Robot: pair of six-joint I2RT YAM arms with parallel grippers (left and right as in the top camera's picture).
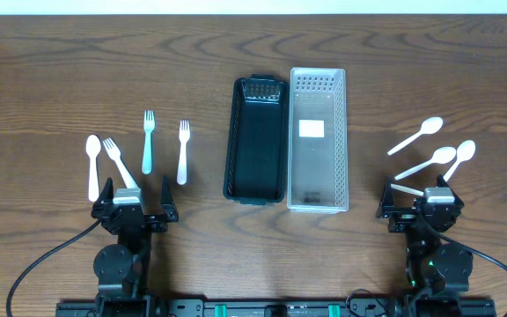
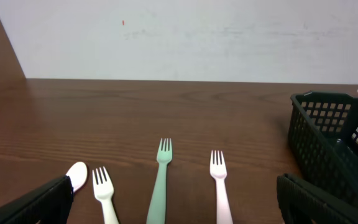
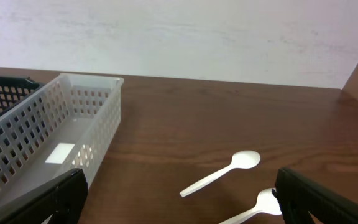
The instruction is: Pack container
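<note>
A black basket point(image 1: 255, 139) and a white basket point(image 1: 318, 139) stand side by side at the table's middle, both empty. Left of them lie a white spoon point(image 1: 92, 165), a white fork point(image 1: 120, 161), a green fork point(image 1: 148, 141) and a pale pink fork point(image 1: 183, 151). Three white spoons point(image 1: 431, 162) lie at the right. My left gripper point(image 1: 135, 207) is open and empty just before the forks. My right gripper point(image 1: 418, 204) is open and empty just before the spoons. The left wrist view shows the green fork point(image 2: 160, 180) between my open fingers point(image 2: 174, 202). The right wrist view shows a spoon point(image 3: 222, 174) between my open fingers point(image 3: 179, 202).
The black basket's corner point(image 2: 334, 137) shows at the right of the left wrist view. The white basket point(image 3: 55, 137) lies at the left of the right wrist view. A white wall runs behind the table's far edge. A short white handle point(image 1: 405, 188) lies by the right gripper.
</note>
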